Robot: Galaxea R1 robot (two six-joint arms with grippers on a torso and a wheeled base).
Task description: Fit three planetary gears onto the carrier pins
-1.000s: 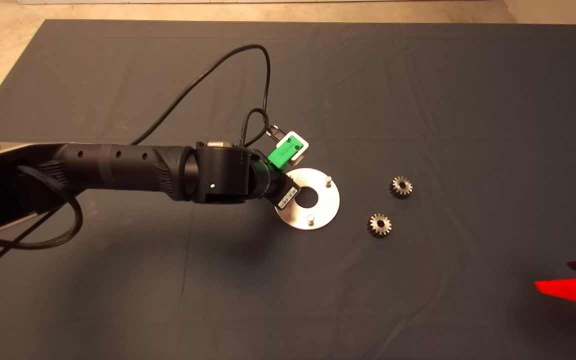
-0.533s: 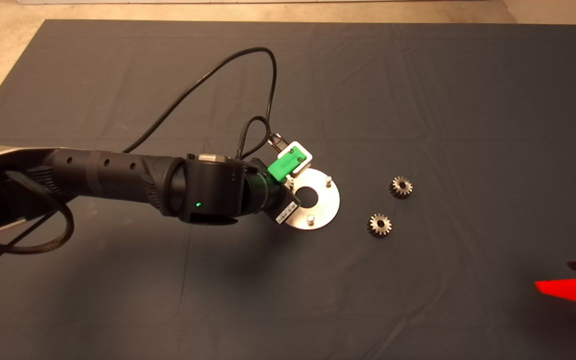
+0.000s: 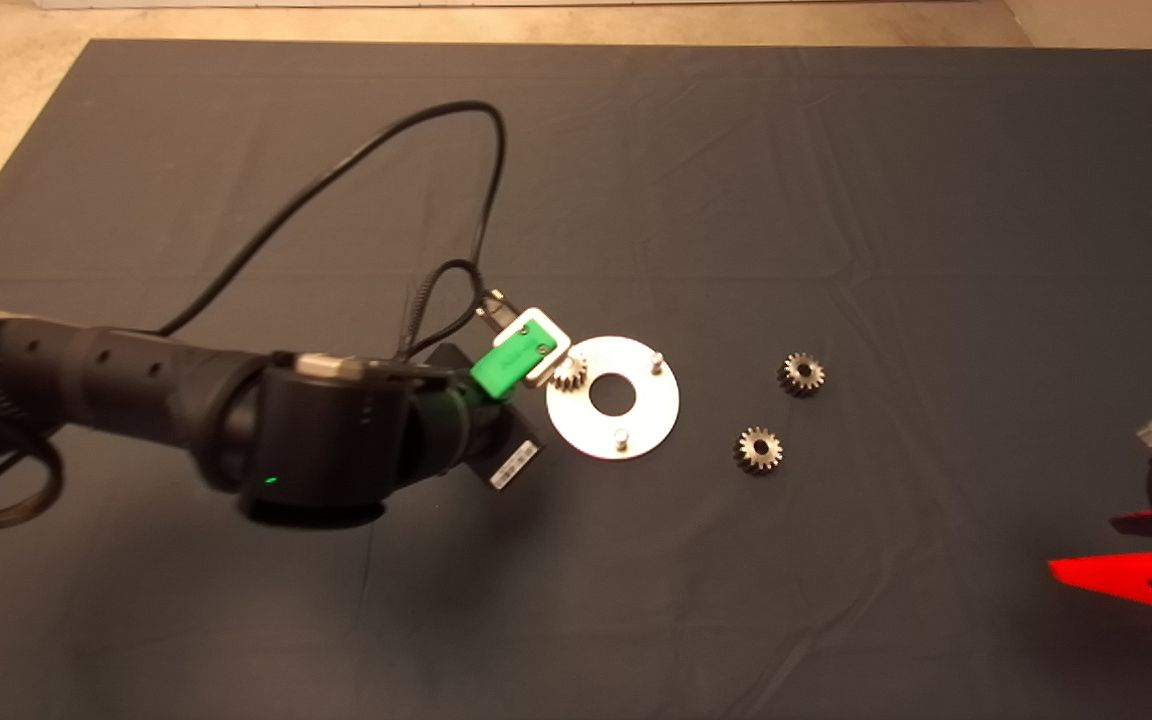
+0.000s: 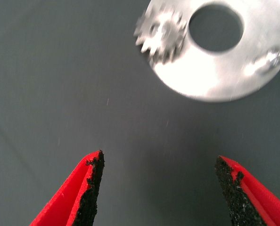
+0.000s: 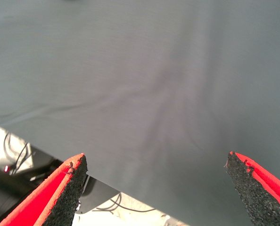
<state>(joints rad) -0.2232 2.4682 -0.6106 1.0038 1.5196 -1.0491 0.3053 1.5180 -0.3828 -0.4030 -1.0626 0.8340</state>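
Dark mat (image 3: 836, 150), mid-worktop: we find one dull-metal toothed gear (image 3: 569, 374) seated on the shiny silver disc (image 3: 636, 420). Left gripper (image 4: 161, 188), fingers spread, holds nothing; right gripper (image 5: 154, 188), spread, near the right edge. Next, we judge, fetch a loose gear (image 3: 759, 449).

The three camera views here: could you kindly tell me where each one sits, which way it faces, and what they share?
Head view: above, facing down on the dark mat; shows the black left arm and two loose small toothed metal gears.
Left wrist view: on the left arm, facing the mat; shows the open left gripper.
Right wrist view: on the right arm, over the mat's edge; shows the open right gripper.
Shared by head and left wrist: the shiny round silver disc and the gear on its pin.
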